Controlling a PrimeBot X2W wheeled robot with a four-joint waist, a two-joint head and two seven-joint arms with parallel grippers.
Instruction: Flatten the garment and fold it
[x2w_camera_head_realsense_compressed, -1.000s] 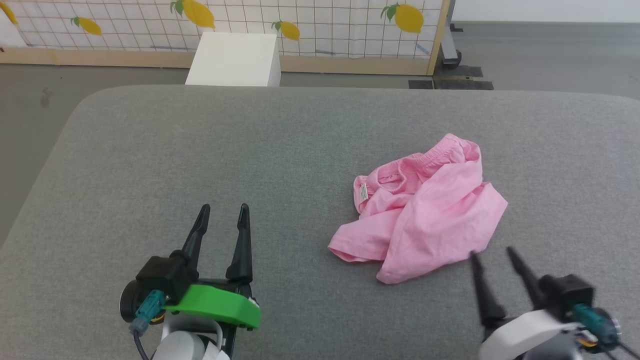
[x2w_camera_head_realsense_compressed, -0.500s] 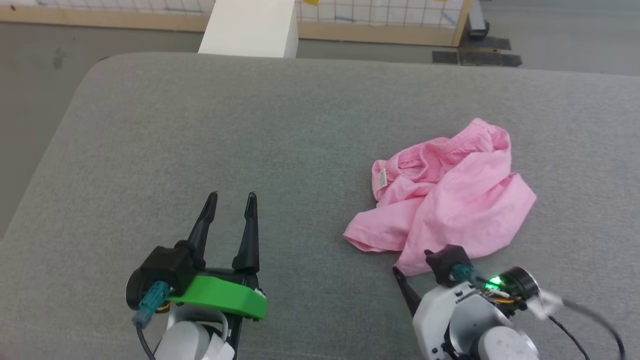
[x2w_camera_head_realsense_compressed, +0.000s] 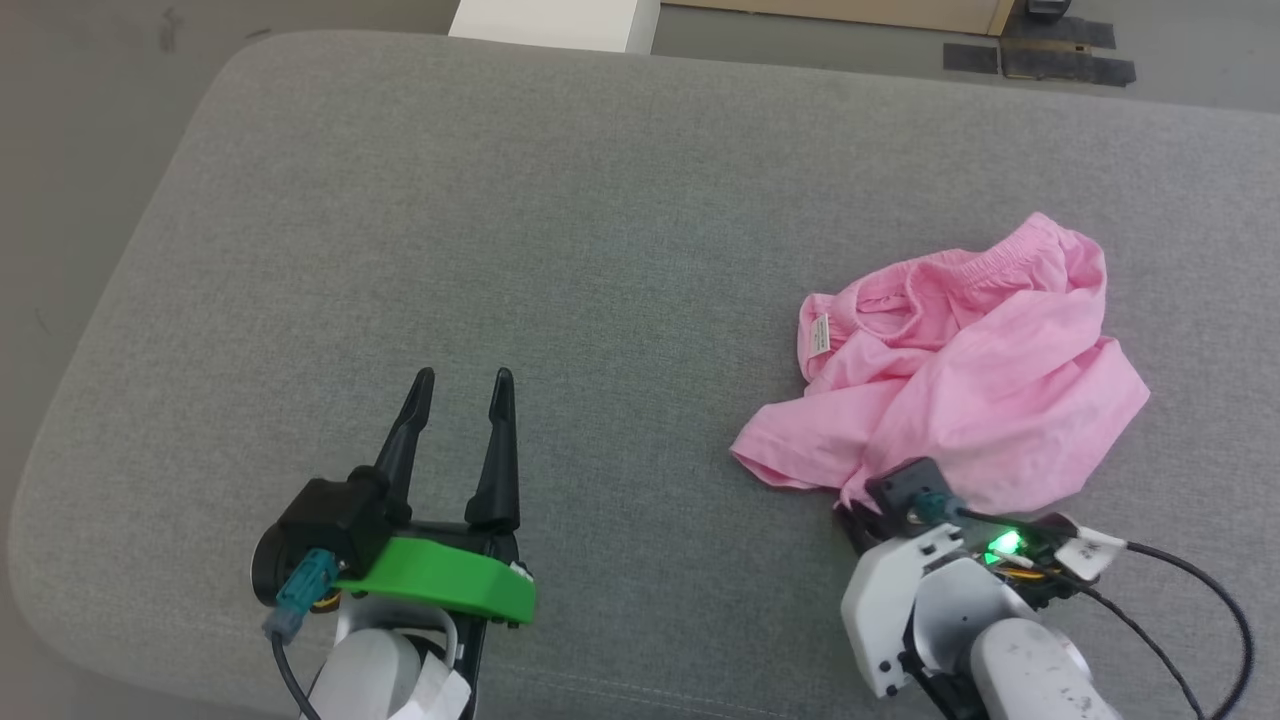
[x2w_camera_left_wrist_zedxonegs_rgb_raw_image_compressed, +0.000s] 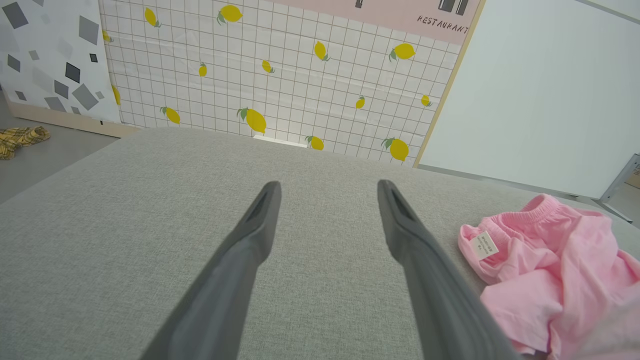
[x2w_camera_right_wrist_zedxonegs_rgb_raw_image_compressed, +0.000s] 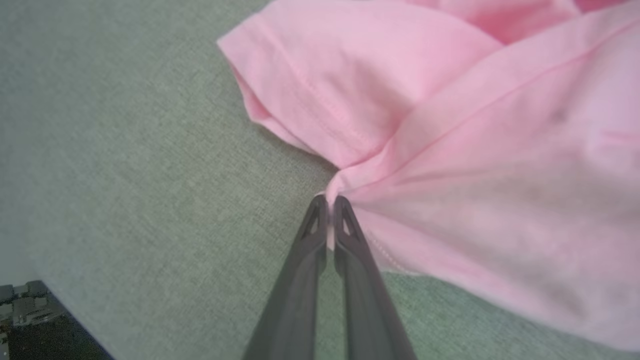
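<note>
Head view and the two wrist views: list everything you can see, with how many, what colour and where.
garment: one, light pink, crumpled on the right part of the table.
label: one, white, by the garment's waistband, on its left side.
table: one, grey fabric top, under the garment.
box: one, white, beyond the table's far edge.
tape patches: a few, black, on the floor at the far right.
lemon-print panel: one, white grid with yellow lemons, behind the table.
checked cloth: one, yellow, on the floor to the left.
left gripper: one, dark fingers, open over bare table.
right gripper: one, dark fingers, shut on the garment's near edge.
</note>
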